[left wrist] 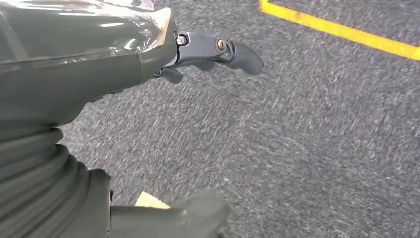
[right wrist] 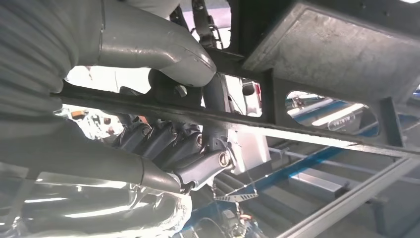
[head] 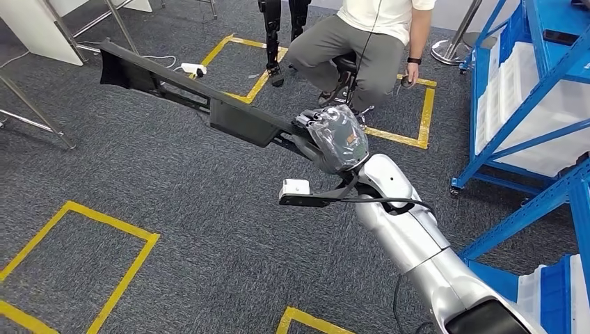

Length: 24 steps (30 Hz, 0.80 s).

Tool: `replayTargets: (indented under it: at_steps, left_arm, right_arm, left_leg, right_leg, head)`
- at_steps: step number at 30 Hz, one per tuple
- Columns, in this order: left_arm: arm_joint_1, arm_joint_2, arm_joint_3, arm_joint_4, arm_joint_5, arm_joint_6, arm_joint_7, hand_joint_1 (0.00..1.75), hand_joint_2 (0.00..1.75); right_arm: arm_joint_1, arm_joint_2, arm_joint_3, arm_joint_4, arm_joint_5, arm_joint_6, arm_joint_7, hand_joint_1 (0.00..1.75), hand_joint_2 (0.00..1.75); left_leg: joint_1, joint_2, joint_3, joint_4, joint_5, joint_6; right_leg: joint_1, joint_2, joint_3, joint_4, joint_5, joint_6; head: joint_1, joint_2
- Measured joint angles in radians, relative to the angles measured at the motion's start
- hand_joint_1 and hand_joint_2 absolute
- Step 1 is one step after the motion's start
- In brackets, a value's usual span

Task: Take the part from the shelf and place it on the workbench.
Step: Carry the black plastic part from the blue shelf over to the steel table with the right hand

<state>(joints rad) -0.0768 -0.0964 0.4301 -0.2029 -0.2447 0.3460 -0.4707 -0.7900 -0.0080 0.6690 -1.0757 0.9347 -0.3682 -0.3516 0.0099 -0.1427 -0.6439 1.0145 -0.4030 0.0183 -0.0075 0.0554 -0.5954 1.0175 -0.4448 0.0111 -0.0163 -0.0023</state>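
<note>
The part (head: 181, 90) is a long black plastic frame with open cut-outs. It hangs in the air over the grey carpet, running from my right hand toward the far left. My right hand (head: 335, 138), wrapped in clear film, grips it at the near end. In the right wrist view the thumb (right wrist: 163, 49) lies over a thin bar of the part (right wrist: 317, 54) and the dark fingers (right wrist: 168, 141) curl under it. In the left wrist view my left hand (left wrist: 74, 74) hangs above the carpet with fingers (left wrist: 223, 49) and thumb (left wrist: 198, 213) apart, holding nothing.
A blue shelf (head: 539, 83) with white bins stands at the right. A person (head: 362, 35) sits on a stool straight ahead, beyond the part. Yellow tape squares (head: 104, 226) mark the carpet. Metal table legs (head: 35, 111) stand at the far left.
</note>
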Motion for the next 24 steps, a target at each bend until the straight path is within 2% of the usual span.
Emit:
replayTargets:
  at_steps: [1, 3, 4, 5, 6, 7, 8, 9, 11, 12, 13, 15, 16, 18, 20, 21, 22, 23, 24]
  left_arm:
    - [0.001, 0.0, -0.001, 0.0, -0.001, -0.001, 0.0, 0.0, 1.75]
    - [-0.003, 0.002, -0.003, 0.0, -0.003, -0.004, 0.0, 0.0, 1.75]
    - [-0.006, 0.002, -0.004, 0.0, -0.003, -0.006, 0.0, 0.0, 1.75]
    - [-0.009, 0.003, -0.005, 0.0, -0.003, -0.006, 0.0, 0.0, 1.75]
    - [-0.011, 0.003, -0.006, 0.0, -0.004, -0.006, -0.001, 0.0, 1.75]
    - [-0.011, 0.003, -0.007, 0.0, -0.004, -0.006, -0.001, 0.0, 1.75]
    - [-0.011, 0.004, -0.007, 0.0, -0.004, -0.006, -0.001, 0.0, 1.75]
    - [-0.011, 0.004, -0.007, 0.0, -0.004, -0.006, -0.001, 0.0, 1.75]
    - [-0.013, 0.007, -0.007, 0.0, -0.004, -0.006, -0.001, 0.0, 1.75]
    - [-0.015, 0.008, -0.007, -0.001, -0.005, -0.006, -0.001, 0.0, 1.75]
    - [-0.017, 0.009, -0.007, -0.001, -0.005, -0.006, 0.0, 0.0, 1.75]
    - [-0.019, 0.01, -0.007, -0.001, -0.006, -0.006, 0.0, 0.0, 1.75]
    - [-0.019, 0.01, -0.007, -0.001, -0.006, -0.006, 0.0, 0.0, 1.75]
    - [-0.021, 0.009, -0.007, -0.001, -0.005, -0.006, 0.0, 0.0, 1.75]
    - [-0.026, 0.01, -0.007, -0.001, -0.005, -0.006, 0.0, 0.0, 1.75]
    - [-0.027, 0.01, -0.007, -0.001, -0.004, -0.006, 0.0, 0.0, 1.75]
    - [-0.027, 0.01, -0.007, -0.001, -0.004, -0.007, 0.0, 0.0, 1.75]
    - [-0.026, 0.009, -0.007, -0.001, -0.004, -0.007, 0.0, 0.0, 1.75]
    - [-0.025, 0.008, -0.007, -0.001, -0.004, -0.008, 0.0, 0.0, 1.75]
  right_arm:
    - [0.0, -0.001, -0.001, -0.003, 0.0, 0.0, 0.002, 1.75, 1.75]
    - [-0.002, -0.003, -0.004, -0.008, 0.0, 0.0, 0.003, 1.75, 1.75]
    - [-0.003, -0.004, -0.006, -0.009, -0.001, 0.001, 0.004, 1.75, 1.75]
    - [-0.002, -0.007, -0.007, -0.009, -0.001, 0.002, 0.004, 1.75, 1.75]
    - [0.0, -0.009, -0.008, -0.009, -0.001, 0.003, 0.004, 1.75, 1.75]
    - [0.001, -0.01, -0.009, -0.009, -0.002, 0.004, 0.004, 1.75, 1.75]
    - [0.001, -0.011, -0.009, -0.009, -0.004, 0.005, 0.003, 1.75, 1.75]
    - [0.0, -0.012, -0.01, -0.009, -0.006, 0.005, 0.002, 1.75, 1.75]
    - [-0.006, -0.013, -0.014, -0.008, -0.012, 0.005, -0.003, 1.75, 1.75]
    - [-0.01, -0.014, -0.016, -0.007, -0.016, 0.004, -0.006, 1.75, 1.75]
    - [-0.014, -0.014, -0.017, -0.006, -0.02, 0.004, -0.009, 1.75, 1.75]
    - [-0.019, -0.014, -0.018, -0.002, -0.026, 0.002, -0.014, 1.75, 1.75]
    - [-0.02, -0.014, -0.019, 0.001, -0.028, 0.001, -0.017, 1.75, 1.75]
    - [-0.025, -0.014, -0.019, 0.005, -0.033, -0.002, -0.023, 1.75, 1.75]
    - [-0.027, -0.017, -0.019, 0.012, -0.036, -0.008, -0.027, 1.75, 1.75]
    - [-0.025, -0.019, -0.018, 0.017, -0.037, -0.009, -0.027, 1.75, 1.75]
    - [-0.023, -0.02, -0.018, 0.022, -0.037, -0.01, -0.028, 1.75, 1.75]
    - [-0.022, -0.021, -0.017, 0.027, -0.037, -0.011, -0.029, 1.75, 1.75]
    - [-0.022, -0.021, -0.017, 0.032, -0.037, -0.011, -0.029, 1.75, 1.75]
  left_leg:
    - [0.0, 0.01, -0.004, 0.005, -0.005, -0.006]
    - [-0.002, 0.065, -0.032, 0.062, -0.041, -0.014]
    - [-0.003, 0.1, -0.058, 0.12, -0.072, -0.018]
    - [-0.001, 0.121, -0.091, 0.186, -0.102, -0.022]
    - [0.001, 0.132, -0.118, 0.242, -0.122, -0.024]
    - [0.002, 0.137, -0.133, 0.271, -0.127, -0.026]
    - [0.003, 0.141, -0.128, 0.264, -0.115, -0.026]
    - [0.002, 0.147, -0.102, 0.216, -0.087, -0.024]
    - [-0.004, 0.184, -0.026, 0.081, -0.035, -0.016]
    - [-0.008, 0.198, 0.001, 0.033, -0.022, -0.01]
    - [-0.013, 0.206, 0.013, 0.008, -0.019, -0.005]
    - [-0.017, 0.187, 0.014, 0.0, -0.017, 0.004]
    - [-0.014, 0.176, 0.017, -0.005, -0.014, 0.008]
    - [-0.007, 0.154, 0.026, -0.016, -0.006, 0.019]
    - [-0.003, 0.131, 0.027, -0.019, -0.003, 0.025]
    - [-0.002, 0.117, 0.026, -0.018, -0.002, 0.026]
    - [-0.002, 0.103, 0.026, -0.018, -0.002, 0.026]
    - [-0.002, 0.088, 0.025, -0.017, -0.002, 0.025]
    - [-0.001, 0.074, 0.025, -0.016, -0.002, 0.025]
  right_leg:
    - [-0.001, -0.01, 0.003, -0.003, 0.002, -0.007]
    - [-0.004, -0.034, 0.008, -0.011, 0.004, -0.02]
    - [0.0, -0.046, 0.01, -0.011, 0.003, -0.025]
    - [0.002, -0.06, 0.01, -0.011, 0.002, -0.029]
    - [0.005, -0.074, 0.01, -0.011, 0.001, -0.031]
    - [0.006, -0.088, 0.01, -0.011, 0.0, -0.033]
    - [0.007, -0.1, 0.01, -0.011, -0.001, -0.033]
    - [0.008, -0.111, 0.01, -0.011, -0.002, -0.033]
    - [0.013, -0.132, 0.012, -0.01, -0.005, -0.03]
    - [0.016, -0.141, 0.012, -0.01, -0.007, -0.027]
    - [0.02, -0.15, 0.013, -0.009, -0.009, -0.024]
    - [0.023, -0.17, 0.018, -0.011, -0.012, -0.016]
    - [0.023, -0.168, 0.017, -0.007, -0.017, -0.012]
    - [0.019, -0.128, -0.003, 0.044, -0.044, -0.007]
    - [0.01, -0.077, -0.062, 0.168, -0.095, -0.01]
    - [0.007, -0.067, -0.094, 0.232, -0.116, -0.01]
    - [0.004, -0.063, -0.115, 0.271, -0.126, -0.006]
    - [0.002, -0.062, -0.119, 0.273, -0.119, 0.001]
    - [-0.002, -0.058, -0.104, 0.236, -0.098, 0.011]
  head:
    - [-0.001, 0.0]
    - [-0.007, 0.0]
    - [-0.01, 0.0]
    - [-0.012, 0.0]
    - [-0.011, 0.0]
    - [-0.011, 0.0]
    - [-0.012, 0.0]
    - [-0.012, 0.0]
    - [-0.012, 0.0]
    - [-0.01, 0.0]
    - [-0.01, 0.0]
    - [-0.008, 0.0]
    - [-0.008, 0.0]
    - [-0.006, 0.0]
    - [-0.003, 0.0]
    - [-0.002, 0.0]
    - [-0.002, 0.0]
    - [-0.002, 0.0]
    - [-0.002, 0.0]
